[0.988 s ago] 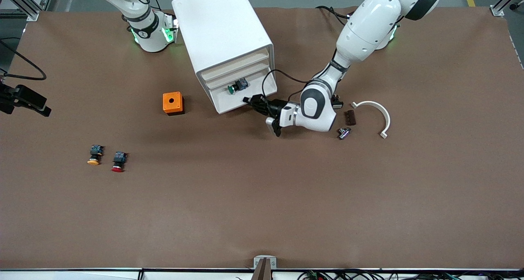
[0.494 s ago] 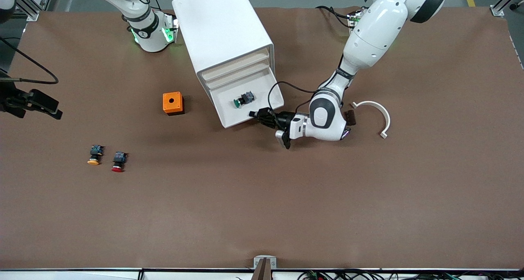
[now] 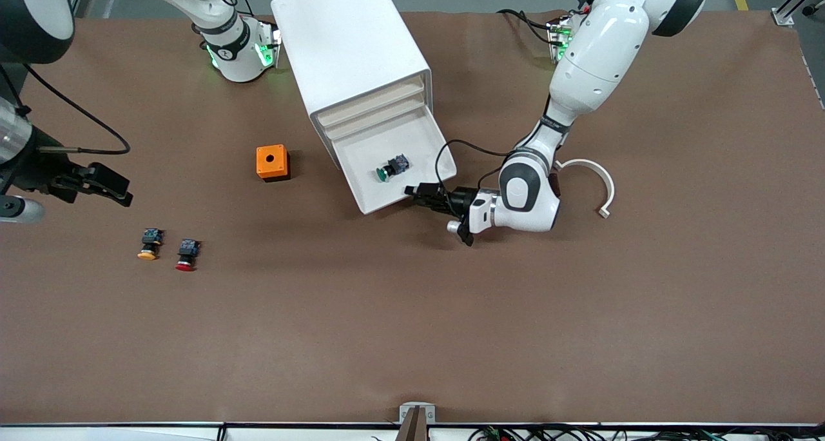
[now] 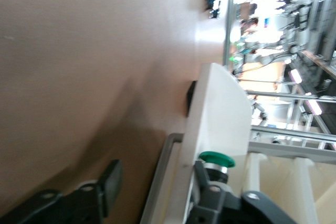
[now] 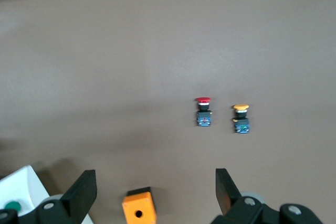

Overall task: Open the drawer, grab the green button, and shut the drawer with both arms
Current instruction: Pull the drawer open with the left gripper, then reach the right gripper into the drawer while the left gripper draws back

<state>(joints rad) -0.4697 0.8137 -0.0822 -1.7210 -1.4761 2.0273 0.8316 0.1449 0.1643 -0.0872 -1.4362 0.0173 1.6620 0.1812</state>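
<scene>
The white cabinet (image 3: 348,48) has its lowest drawer (image 3: 361,160) pulled out toward the front camera. The green button (image 3: 390,168) lies on its side inside that drawer. My left gripper (image 3: 416,193) is at the drawer's front, at the corner toward the left arm's end. It is open, with the drawer's cream front wall (image 4: 218,103) between its fingers (image 4: 110,184); the outer one stands clear of the wall. The green button (image 4: 217,158) is just past the inner finger. My right gripper (image 3: 119,193) hangs open and empty over the table at the right arm's end.
An orange box (image 3: 272,162) with a hole sits beside the cabinet, toward the right arm's end. A yellow-capped button (image 3: 148,244) and a red-capped button (image 3: 186,255) lie nearer the front camera. A white curved piece (image 3: 590,173) lies next to the left arm's wrist.
The drawer has slid farther out of the cabinet, with the left gripper moving along at its front. The green button rode out with it. The right gripper has come in over the table.
</scene>
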